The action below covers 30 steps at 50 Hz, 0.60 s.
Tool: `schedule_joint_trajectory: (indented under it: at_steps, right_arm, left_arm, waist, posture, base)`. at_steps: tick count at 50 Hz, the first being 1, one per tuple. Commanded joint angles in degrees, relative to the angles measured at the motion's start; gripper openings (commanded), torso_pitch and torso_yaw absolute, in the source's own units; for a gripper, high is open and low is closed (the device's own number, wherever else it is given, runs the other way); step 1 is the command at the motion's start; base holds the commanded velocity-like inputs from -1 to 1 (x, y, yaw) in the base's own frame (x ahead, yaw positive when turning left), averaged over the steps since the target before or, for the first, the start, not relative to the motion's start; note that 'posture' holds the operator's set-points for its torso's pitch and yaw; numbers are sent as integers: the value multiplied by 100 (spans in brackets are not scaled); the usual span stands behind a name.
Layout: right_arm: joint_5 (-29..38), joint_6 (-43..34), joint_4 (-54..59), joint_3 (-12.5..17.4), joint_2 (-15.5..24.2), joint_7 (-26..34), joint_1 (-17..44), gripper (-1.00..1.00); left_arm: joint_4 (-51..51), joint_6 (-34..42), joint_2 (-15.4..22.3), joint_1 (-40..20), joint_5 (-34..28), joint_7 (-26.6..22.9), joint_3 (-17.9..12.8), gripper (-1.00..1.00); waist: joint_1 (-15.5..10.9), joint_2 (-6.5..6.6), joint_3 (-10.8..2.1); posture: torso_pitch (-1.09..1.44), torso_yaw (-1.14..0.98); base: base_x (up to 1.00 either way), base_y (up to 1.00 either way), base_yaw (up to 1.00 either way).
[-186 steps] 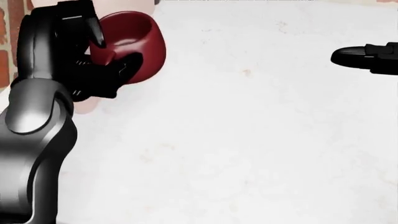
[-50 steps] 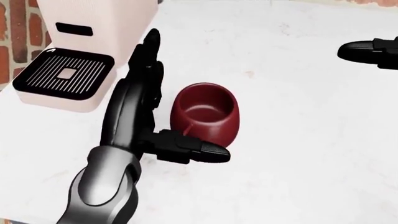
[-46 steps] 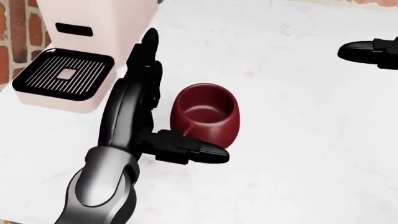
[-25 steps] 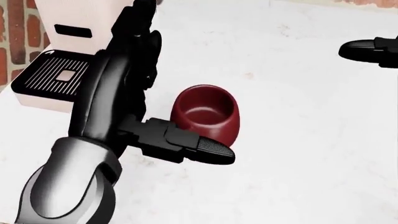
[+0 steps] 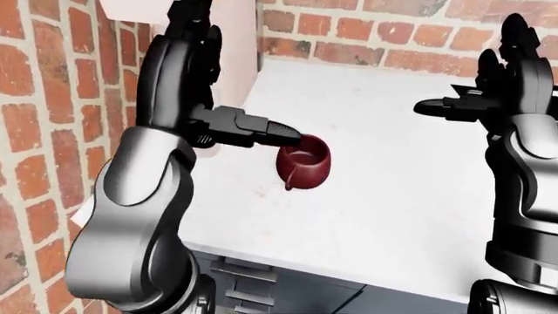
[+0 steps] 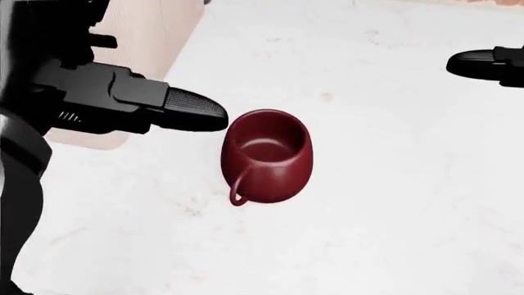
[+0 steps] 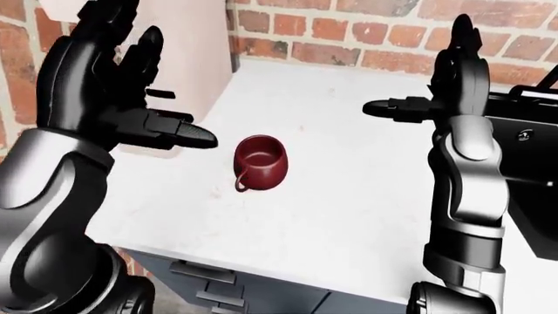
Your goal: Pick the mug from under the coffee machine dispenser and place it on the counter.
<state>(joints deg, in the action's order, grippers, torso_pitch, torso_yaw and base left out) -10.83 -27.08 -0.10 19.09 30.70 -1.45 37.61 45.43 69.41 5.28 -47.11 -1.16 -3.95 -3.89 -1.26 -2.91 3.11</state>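
Observation:
A dark red mug (image 6: pixel 268 155) stands upright on the white counter (image 6: pixel 393 184), its handle toward the lower left. It also shows in the right-eye view (image 7: pixel 260 161). My left hand (image 7: pixel 131 98) is open and raised above and to the left of the mug, not touching it; its thumb (image 6: pixel 176 109) points toward the mug's rim. My right hand (image 7: pixel 445 78) is open and held up at the right, well away from the mug. The beige coffee machine (image 7: pixel 178 59) stands at the left, partly hidden by my left arm.
A red brick wall (image 7: pixel 348 29) runs along the top and left. Grey cabinet drawers (image 7: pixel 218 284) sit under the counter edge. A dark appliance (image 7: pixel 532 144) lies at the right edge of the right-eye view.
My left hand has let go of the mug and risen up and to the left, away from it. The mug stays on the counter, its handle now showing. My right hand is unchanged.

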Motion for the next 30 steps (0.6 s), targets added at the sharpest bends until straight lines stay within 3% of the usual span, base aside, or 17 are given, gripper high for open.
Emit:
schedule_joint_trajectory:
  at_steps: [1, 14, 30]
  right_arm:
    - [14, 172, -181, 86, 116, -21, 169, 100]
    - [17, 150, -211, 89, 118, -21, 170, 100]
    - [7, 167, -169, 95, 156, -10, 208, 100]
  left_arm:
    - [84, -157, 128, -228, 164, 64, -86, 100]
    - [-176, -230, 1133, -1012, 904, 364, -646, 100]
    - [-635, -1070, 2143, -1168, 1408, 573, -1069, 100]
  waist:
    - [-2, -15, -140]
    - [20, 28, -112]
    - [40, 82, -93]
  posture:
    - [0, 0]
    - [0, 0]
    - [0, 0]
  base:
    - [0, 0, 0]
    - [0, 0, 0]
    - [0, 0, 0]
